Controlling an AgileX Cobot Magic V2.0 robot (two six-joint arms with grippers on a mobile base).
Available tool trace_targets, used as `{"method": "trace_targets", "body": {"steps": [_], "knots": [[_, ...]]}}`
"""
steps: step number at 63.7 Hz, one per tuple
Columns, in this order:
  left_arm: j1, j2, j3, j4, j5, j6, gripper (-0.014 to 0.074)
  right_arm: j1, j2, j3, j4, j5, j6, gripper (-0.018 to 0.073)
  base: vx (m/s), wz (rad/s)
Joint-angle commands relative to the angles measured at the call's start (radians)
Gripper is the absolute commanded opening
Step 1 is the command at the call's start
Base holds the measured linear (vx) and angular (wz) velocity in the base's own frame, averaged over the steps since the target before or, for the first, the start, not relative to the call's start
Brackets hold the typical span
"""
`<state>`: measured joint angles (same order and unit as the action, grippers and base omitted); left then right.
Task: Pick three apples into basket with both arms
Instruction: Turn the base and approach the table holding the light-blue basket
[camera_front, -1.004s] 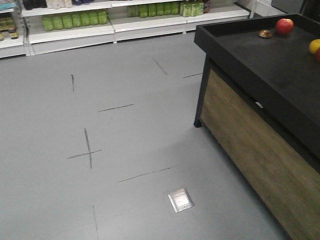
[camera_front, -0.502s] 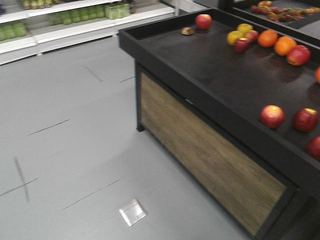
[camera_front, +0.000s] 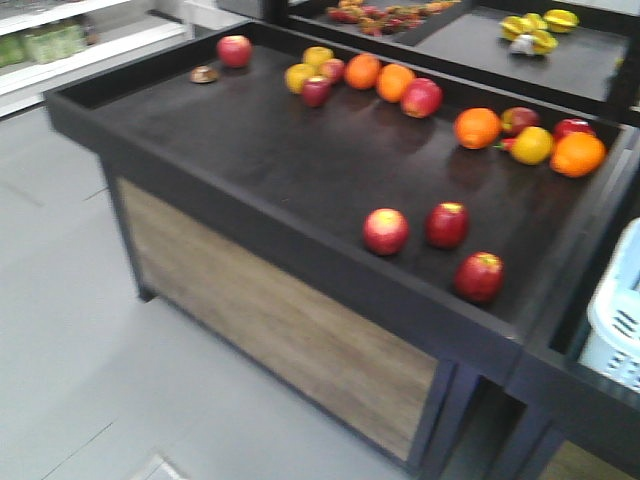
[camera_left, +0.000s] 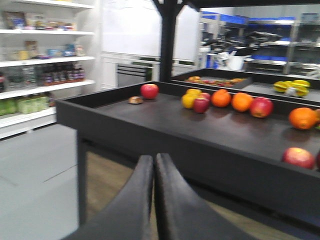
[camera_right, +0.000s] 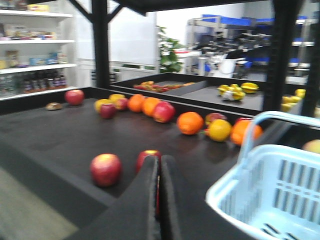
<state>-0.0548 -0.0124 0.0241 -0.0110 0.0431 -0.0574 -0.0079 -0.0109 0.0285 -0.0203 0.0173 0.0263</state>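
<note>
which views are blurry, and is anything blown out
Front view: soft all over, the apples smeared, the basket washed out at the right edge. Left wrist view: the left hand close and unfocused, white wall glaring. Right wrist view: the right hand blurred too.

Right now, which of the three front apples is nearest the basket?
The rightmost apple; the middle apple and left apple sit farther from the basket.
</note>
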Motion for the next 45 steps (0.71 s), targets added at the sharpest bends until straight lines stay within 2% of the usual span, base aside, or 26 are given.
{"method": "trace_targets", "body": {"steps": [1, 45], "knots": [[-0.001, -0.015, 0.023, -0.007, -0.076, -0.006, -0.0006, -0.001, -0.010, 0.014, -0.003, -0.075, -0.009, -0.0009, 0.16, -0.62], [-0.001, -0.015, 0.023, -0.007, -0.076, -0.006, -0.0006, -0.001, -0.010, 0.014, -0.003, -0.072, -0.009, -0.0009, 0.16, -0.64]]}}
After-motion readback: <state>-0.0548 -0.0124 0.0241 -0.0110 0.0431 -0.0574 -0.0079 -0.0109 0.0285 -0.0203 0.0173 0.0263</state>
